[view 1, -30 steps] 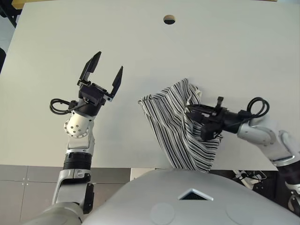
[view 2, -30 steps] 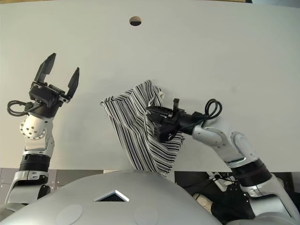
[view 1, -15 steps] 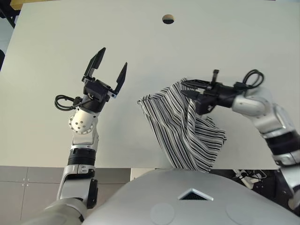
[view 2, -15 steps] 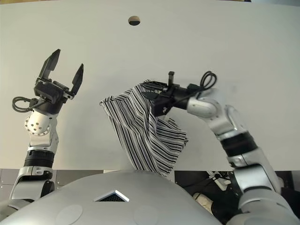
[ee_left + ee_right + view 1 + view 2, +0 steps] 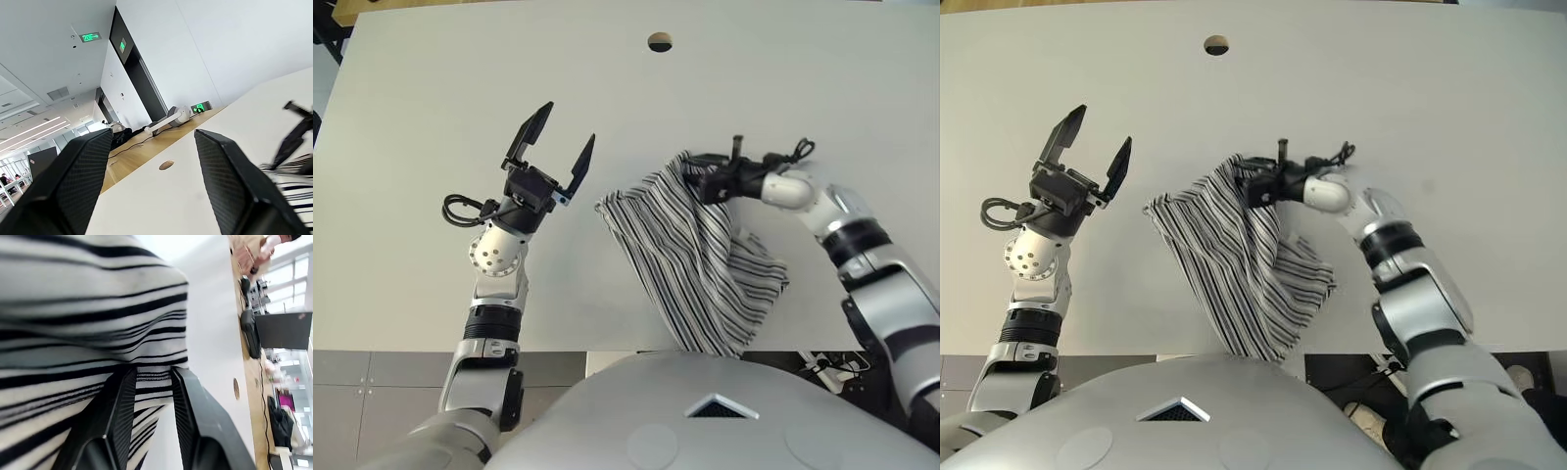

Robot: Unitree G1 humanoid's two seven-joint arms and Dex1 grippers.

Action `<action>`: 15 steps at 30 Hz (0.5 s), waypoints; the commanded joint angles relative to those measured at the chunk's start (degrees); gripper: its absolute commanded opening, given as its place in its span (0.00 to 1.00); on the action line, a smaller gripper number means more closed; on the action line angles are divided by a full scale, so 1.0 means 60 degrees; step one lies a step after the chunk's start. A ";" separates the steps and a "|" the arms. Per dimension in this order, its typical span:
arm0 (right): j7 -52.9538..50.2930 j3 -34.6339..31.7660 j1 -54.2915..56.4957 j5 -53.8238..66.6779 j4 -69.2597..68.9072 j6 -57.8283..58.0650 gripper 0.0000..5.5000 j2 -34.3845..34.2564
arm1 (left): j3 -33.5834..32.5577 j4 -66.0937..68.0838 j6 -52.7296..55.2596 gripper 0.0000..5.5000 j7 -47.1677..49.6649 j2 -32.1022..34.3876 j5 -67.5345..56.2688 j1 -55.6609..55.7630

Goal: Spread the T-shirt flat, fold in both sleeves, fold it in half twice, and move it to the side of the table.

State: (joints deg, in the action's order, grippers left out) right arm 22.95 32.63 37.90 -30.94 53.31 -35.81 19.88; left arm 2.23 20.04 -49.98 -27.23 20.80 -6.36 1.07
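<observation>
Over the table (image 5: 421,108), right fingers (image 5: 120,416) pinch T-shirt (image 5: 685,255); left fingers (image 5: 532,132) gape wide.

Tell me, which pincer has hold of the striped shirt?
The right pincer, clamped shut on the T-shirt; the left pincer stands open and empty, apart from the cloth.

The left tool (image 5: 568,123) points upward, fingers spread wide; the right tool (image 5: 698,167) is clamped, arm outstretched.
</observation>
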 commanded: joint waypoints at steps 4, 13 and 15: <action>-0.1979 -0.0678 0.1670 -0.0025 0.3798 0.3701 0.24 -0.0518 | 0.0176 0.0499 0.0094 0.57 -0.0055 -0.0098 0.0361 0.0801; -0.3299 -0.1470 0.1380 0.0378 0.3511 0.2648 0.24 -0.0369 | 0.0244 0.2394 0.0179 0.57 0.1547 0.0453 0.3290 0.1995; -0.3650 -0.1776 0.1341 0.0672 0.3064 0.1543 0.24 -0.0380 | 0.0505 0.2757 0.0349 0.57 0.2141 0.0549 0.4236 0.2392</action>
State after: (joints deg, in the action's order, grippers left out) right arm 3.01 23.69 46.49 -28.70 74.36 -20.92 16.86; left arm 3.54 34.28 -49.42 -17.44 23.18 13.49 12.47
